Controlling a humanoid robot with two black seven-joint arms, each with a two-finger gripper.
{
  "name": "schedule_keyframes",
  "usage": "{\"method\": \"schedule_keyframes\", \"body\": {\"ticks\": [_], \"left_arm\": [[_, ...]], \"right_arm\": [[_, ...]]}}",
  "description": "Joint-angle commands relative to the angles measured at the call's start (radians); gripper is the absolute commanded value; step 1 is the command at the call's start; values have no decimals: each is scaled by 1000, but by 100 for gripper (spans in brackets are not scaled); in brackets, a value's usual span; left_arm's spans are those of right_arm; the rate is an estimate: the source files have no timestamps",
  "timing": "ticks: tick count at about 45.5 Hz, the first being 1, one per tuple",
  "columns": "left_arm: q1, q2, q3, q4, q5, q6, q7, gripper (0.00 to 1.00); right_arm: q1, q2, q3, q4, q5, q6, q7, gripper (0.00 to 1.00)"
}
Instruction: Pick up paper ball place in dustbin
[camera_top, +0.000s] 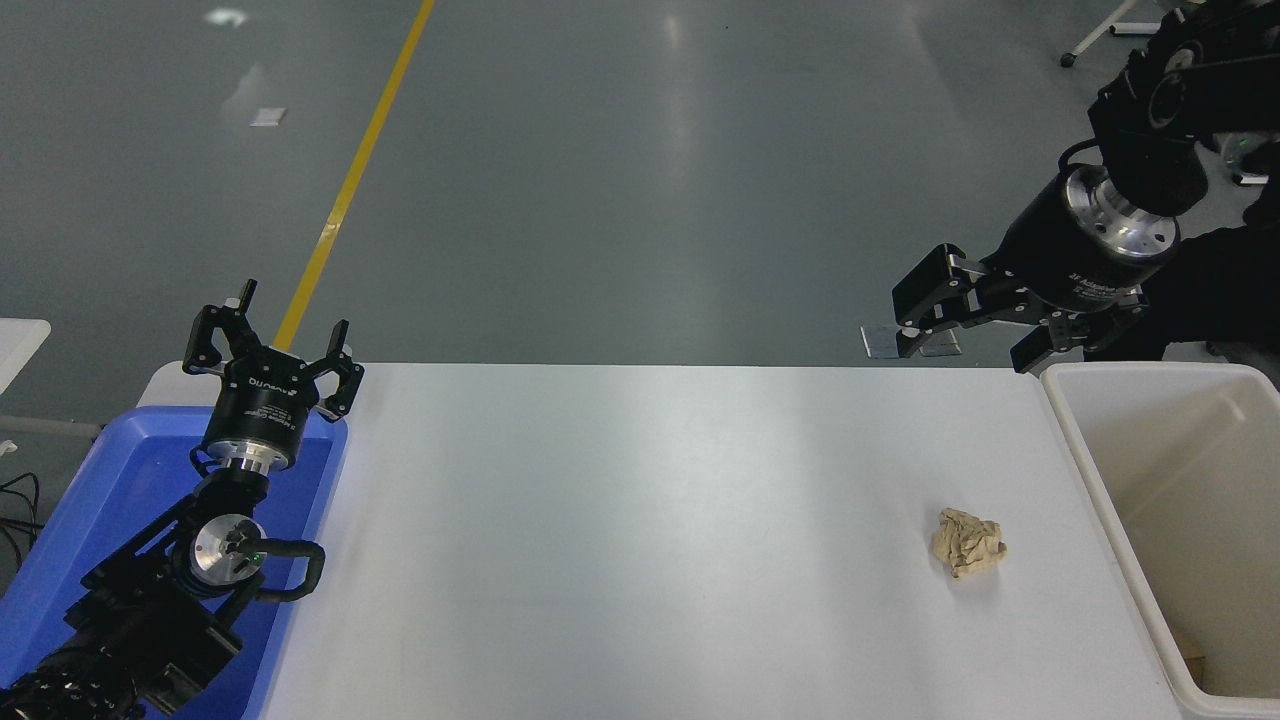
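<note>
Parked lower left, the left pincer (275, 350) is gaping above the glossy blue plastic tray (60, 560). Right pincer (975, 345) is hanging wide, empty. Tan, crumpled, lumpy paper ball (967, 541) is sitting on the smooth white bench (640, 540) near the deep off-white plastic dustbin (1085, 470).

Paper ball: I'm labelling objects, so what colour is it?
Tan-beige, wrinkled; the paper ball shows best in the head view, on the white table.
</note>
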Motion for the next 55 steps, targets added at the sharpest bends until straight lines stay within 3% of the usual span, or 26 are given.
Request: {"method": "schedule_keyframes", "body": {"ticks": [1,55], "left_arm": [[0,0,0,0,-1,0,-1,98],[0,1,0,0,-1,0,-1,98]], "right_arm": [[1,2,2,-1,1,0,0,100],[-85,45,30,-30,7,0,0,100]]}}
